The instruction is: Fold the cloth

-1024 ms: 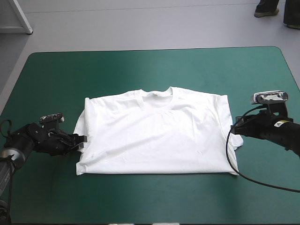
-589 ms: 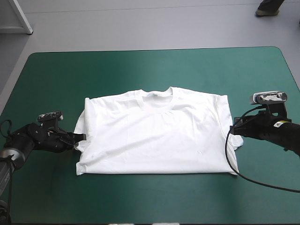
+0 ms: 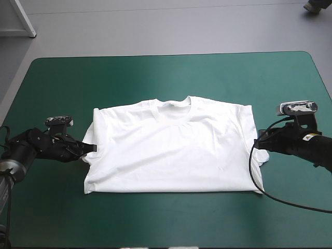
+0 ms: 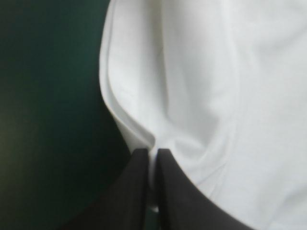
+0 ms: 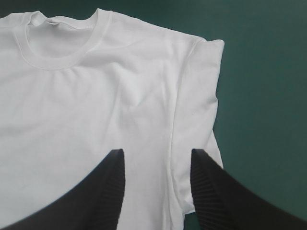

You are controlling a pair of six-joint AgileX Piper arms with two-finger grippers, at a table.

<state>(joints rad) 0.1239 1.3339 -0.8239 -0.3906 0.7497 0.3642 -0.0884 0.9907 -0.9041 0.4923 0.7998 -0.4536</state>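
White and short-sleeved, the T-shirt (image 3: 174, 148) lies spread flat in the middle of the high view, its collar (image 3: 175, 102) toward the table's far edge and its hem toward the near edge. Both sleeves look turned in, so the outline is close to a rectangle. What lies under those turned edges is hidden.

In the left wrist view the T-shirt is a pale field cut off on the side away from the cover, and only one curved edge shows ahead of the pincer. In the right wrist view the hem is cut off, and the collar (image 5: 62, 60) shows well ahead of the fingers.

The left pincer (image 3: 88, 149), at the left middle of the high view, is nearly closed. Its black fingers (image 4: 139, 191) pinch a raised ridge of the T-shirt's left edge, with only a thin slit between them.

The right pincer (image 3: 258, 140), at the right middle of the high view, is hard to read from above. Its own view shows the fingers (image 5: 96, 191) standing well apart over the T-shirt's right side, with a sleeve seam running between them. They hold nothing, and the tips are well above the fabric.

The table (image 3: 155, 78) has a smooth teal-green cover with rounded far corners. Grey floor (image 3: 155, 26) fills the top of the high view.
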